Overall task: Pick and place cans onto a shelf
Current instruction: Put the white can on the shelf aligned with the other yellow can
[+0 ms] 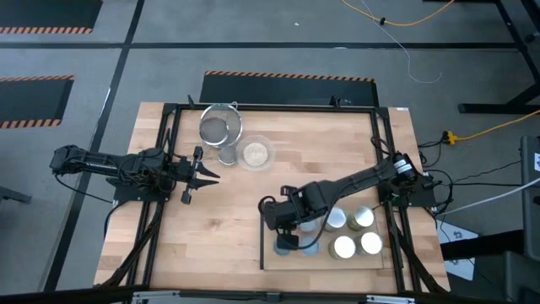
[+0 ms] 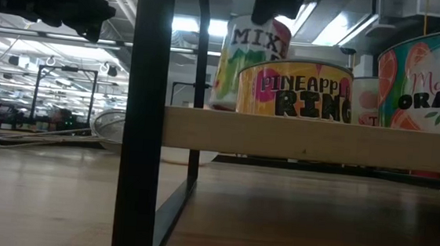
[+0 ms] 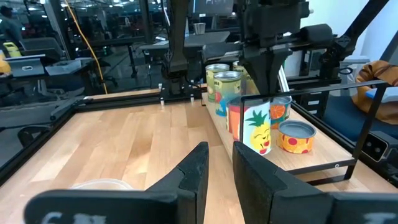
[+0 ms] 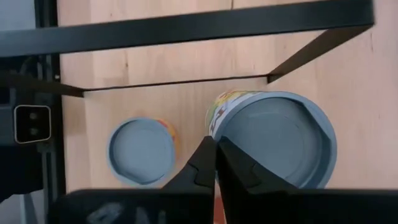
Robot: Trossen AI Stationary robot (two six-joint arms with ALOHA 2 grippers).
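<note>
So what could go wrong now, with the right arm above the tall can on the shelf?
1. The right arm's jaws stand closed at the rim of the tall can; a sideways move could tip it.
2. The short can stands close beside it, apart, and could be knocked if the tall one falls.
3. Both seem near the edge of the shelf, so either might roll off.

The wooden table (image 1: 211, 228) bears the shelf (image 1: 384, 260), strainer (image 1: 220, 127) and seemingly a bowl (image 1: 255, 153).
</note>
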